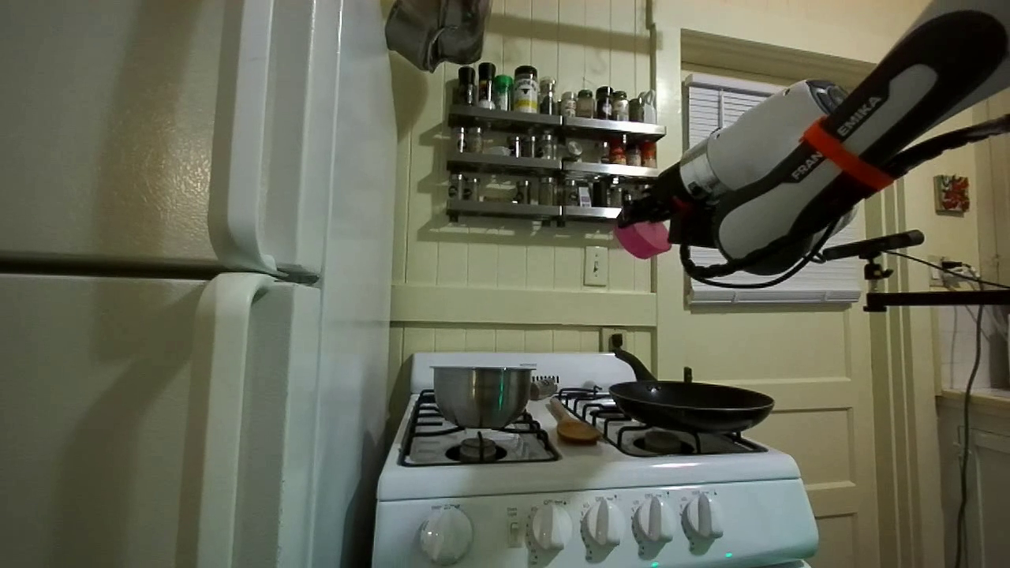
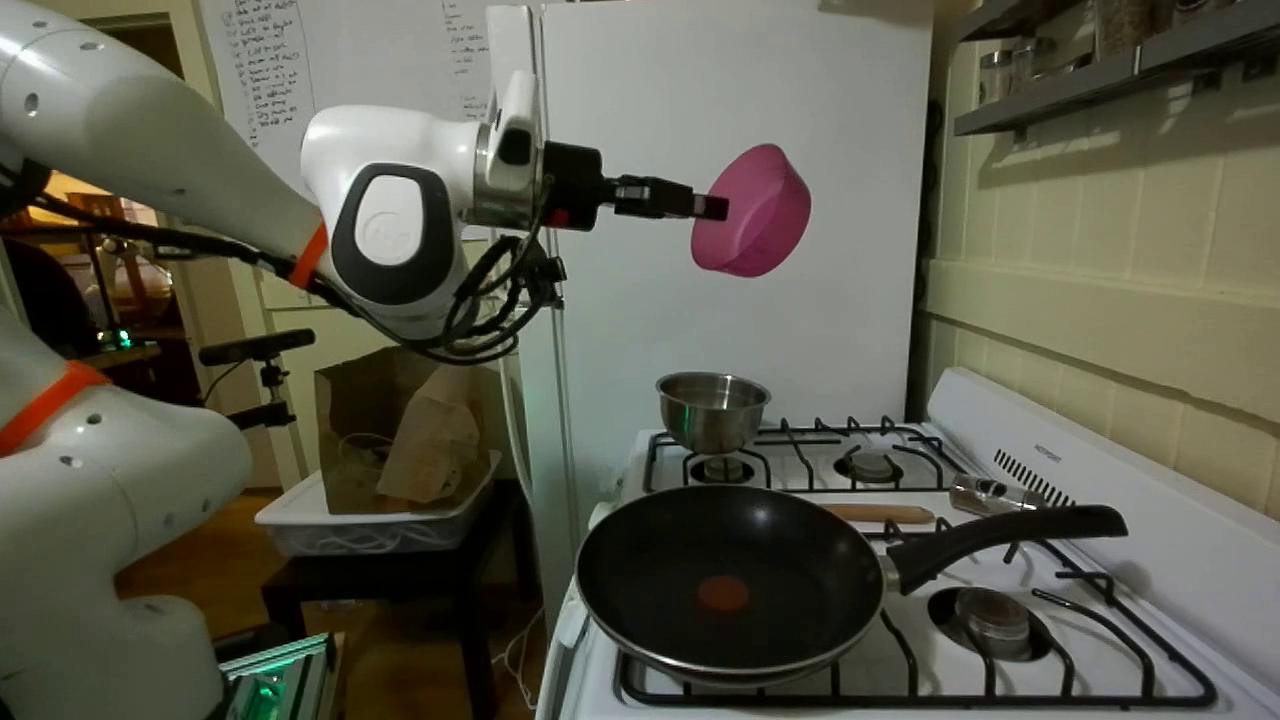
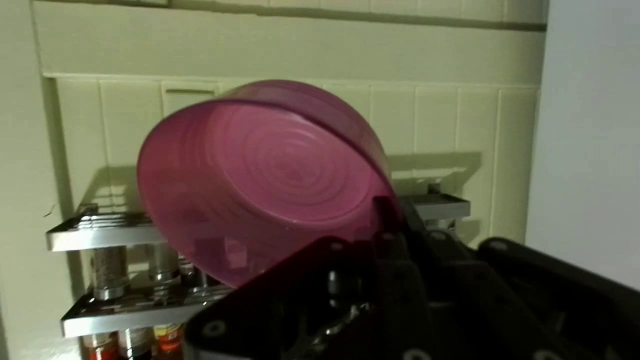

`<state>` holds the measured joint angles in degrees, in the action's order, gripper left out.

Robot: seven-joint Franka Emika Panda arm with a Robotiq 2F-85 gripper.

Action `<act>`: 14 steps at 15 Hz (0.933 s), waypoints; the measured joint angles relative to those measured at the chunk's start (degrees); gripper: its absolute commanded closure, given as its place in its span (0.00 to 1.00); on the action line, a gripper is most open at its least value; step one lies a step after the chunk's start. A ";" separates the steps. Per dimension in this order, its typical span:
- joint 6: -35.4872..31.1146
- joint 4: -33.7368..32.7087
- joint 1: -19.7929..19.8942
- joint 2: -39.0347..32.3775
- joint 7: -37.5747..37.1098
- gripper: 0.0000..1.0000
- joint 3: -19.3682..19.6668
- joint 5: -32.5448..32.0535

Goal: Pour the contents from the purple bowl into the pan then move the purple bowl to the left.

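A: Where is the purple bowl (image 2: 762,215) being held?

B: In an exterior view, it is seen high up, near twelve o'clock from the pan (image 2: 720,545) and well apart from it. Its rim is pinched by the claw (image 2: 714,207), which is clenched there on about the nine o'clock side.

A: Can anything be made out inside?

B: Nothing loose. In the wrist view the bowl is shown steeply tilted, its mouth turned toward that camera, its floor apparently bare. In the pan, too, only a red spot (image 2: 723,594) can be made out at the centre.

A: Which step is to be assumed, then?

B: The pour is judged to be in hand, probably at its end, since nothing seems left to be tipped out. Whether it has been completed cannot be told from so bare a pan.

A: And what is called for next?

B: If the pour is taken as finished, the bowl should be brought level and carried toward nine o'clock, as the stove (image 1: 600,483) is faced. On that side, in an exterior view, the steel pot (image 1: 483,398) is seen at nine o'clock from the pan, with the wooden spoon (image 1: 578,431) lying between. A resting place apart from both should be chosen, and the bowl should be lowered until supported before the grip is loosened.
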<state>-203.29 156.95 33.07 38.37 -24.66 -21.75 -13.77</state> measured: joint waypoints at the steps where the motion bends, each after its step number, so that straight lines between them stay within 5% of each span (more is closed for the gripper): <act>1: -1.85 -0.06 3.89 0.08 -0.15 0.96 -2.73 1.90; 3: -4.86 0.69 8.72 -0.07 -0.17 0.96 -6.03 3.63; 9: -7.40 0.49 11.99 -0.07 1.48 0.99 -8.09 4.25; 14: -24.61 0.32 21.74 -0.92 5.61 0.99 -19.31 10.71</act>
<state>-227.90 157.27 54.81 37.45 -19.06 -41.06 -3.05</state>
